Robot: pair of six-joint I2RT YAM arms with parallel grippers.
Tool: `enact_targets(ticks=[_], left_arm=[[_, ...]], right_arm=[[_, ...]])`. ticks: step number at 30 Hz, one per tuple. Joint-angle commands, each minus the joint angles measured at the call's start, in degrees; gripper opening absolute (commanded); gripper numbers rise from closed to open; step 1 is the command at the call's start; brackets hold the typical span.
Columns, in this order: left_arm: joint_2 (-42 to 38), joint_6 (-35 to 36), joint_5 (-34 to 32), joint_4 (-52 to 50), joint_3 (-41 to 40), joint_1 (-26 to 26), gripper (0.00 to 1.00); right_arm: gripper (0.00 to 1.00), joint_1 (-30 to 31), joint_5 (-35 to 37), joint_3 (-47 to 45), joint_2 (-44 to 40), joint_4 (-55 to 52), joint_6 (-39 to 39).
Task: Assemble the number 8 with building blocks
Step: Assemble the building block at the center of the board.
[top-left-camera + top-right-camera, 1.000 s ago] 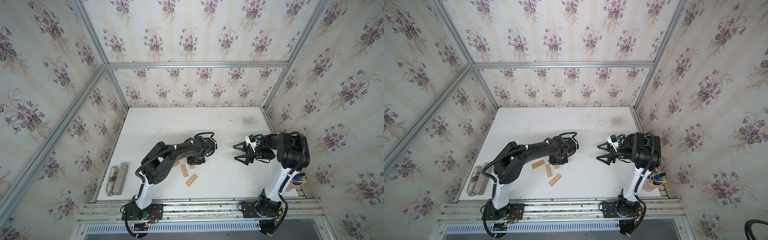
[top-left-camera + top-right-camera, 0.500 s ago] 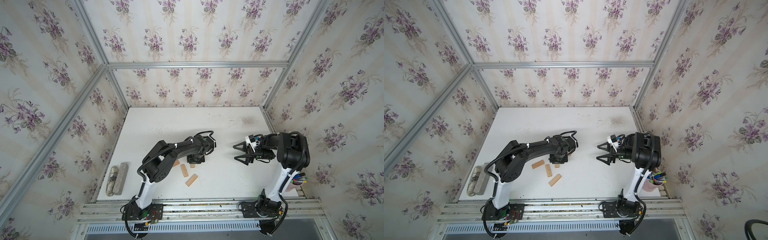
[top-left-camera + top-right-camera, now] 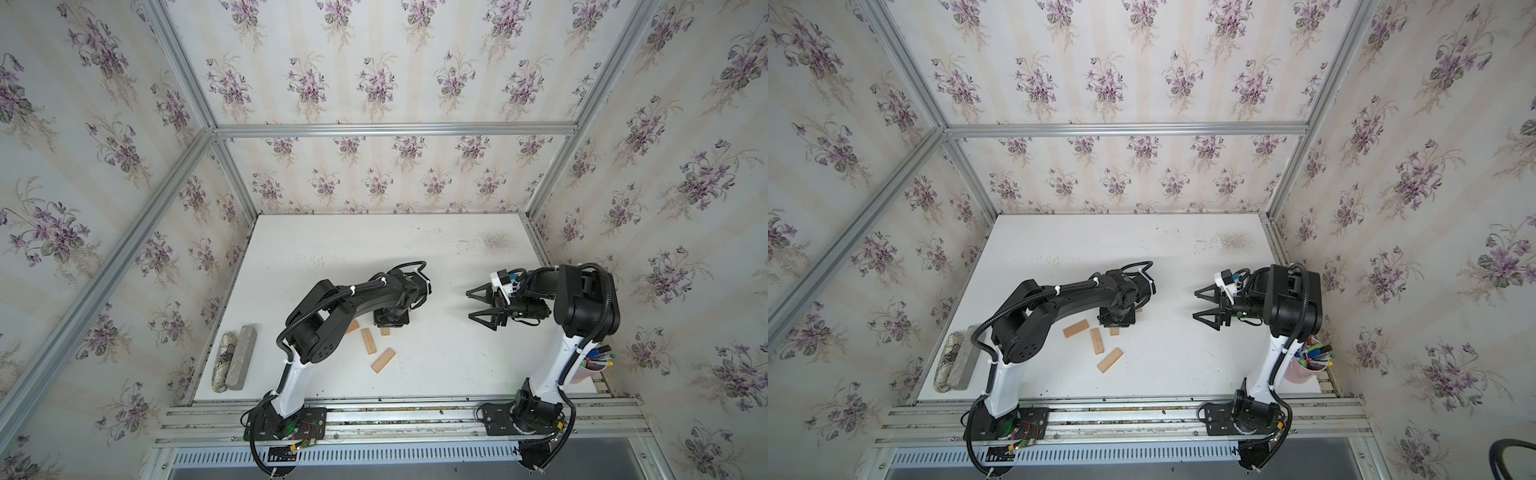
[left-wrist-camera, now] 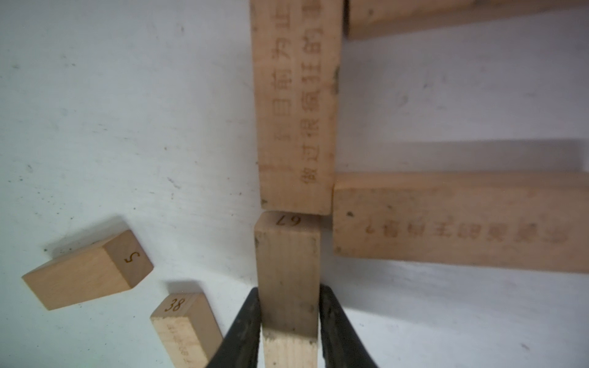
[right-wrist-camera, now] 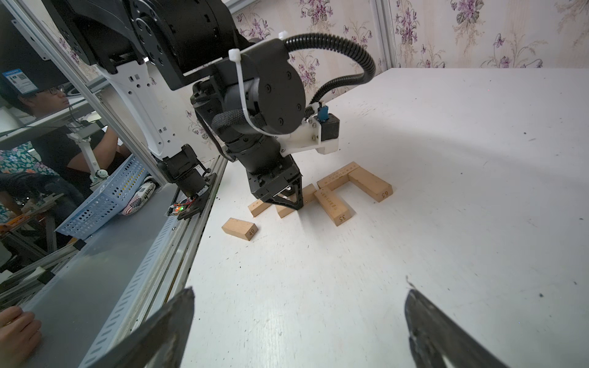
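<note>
Building blocks (image 3: 369,340) are all bunched on the white table (image 3: 374,249) right around the left gripper (image 4: 288,296): four make up the half-built number 8 (image 5: 369,183) and three are loose. From its base, the left arm reaches out with the elbow up and the forearm about level. The wrist is folded so the gripper points straight down at the table. Its black fingers (image 4: 245,321) sit flush against both long sides of the block marked 67 (image 4: 287,255), so it looks clamped on that one. That block is down on the table, butted end to end against a lettered block (image 4: 296,111). A crossbar block (image 4: 462,223) just beside the gripper touches the lettered one's side. On the gripper's other side, block 5 (image 4: 86,274) and block 38 (image 4: 185,325) lie loose nearby, with block 40 (image 5: 239,228) a bit further off. Over on the other side, the right arm stands up from its base and folds over. The right gripper (image 3: 468,305) is held level above the table, aimed at the left gripper but well apart from it, jaws wide with nothing in them.
</note>
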Motion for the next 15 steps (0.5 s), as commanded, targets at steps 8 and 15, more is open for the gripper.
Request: enact_targets(ticks=[8,15], left_arm=[[-0.23,1.1,-0.46,-0.18,0.64,0.16,0.49],[-4.69,1.18,-1.05,-0.73,-0.78,0.12,0.54]], right_arm=[[1.0,0.03,-1.96,0.2,-0.06,-1.61,-23.0],[1.0,0.01,-1.96,0.23,0.02,-1.61,-23.01]])
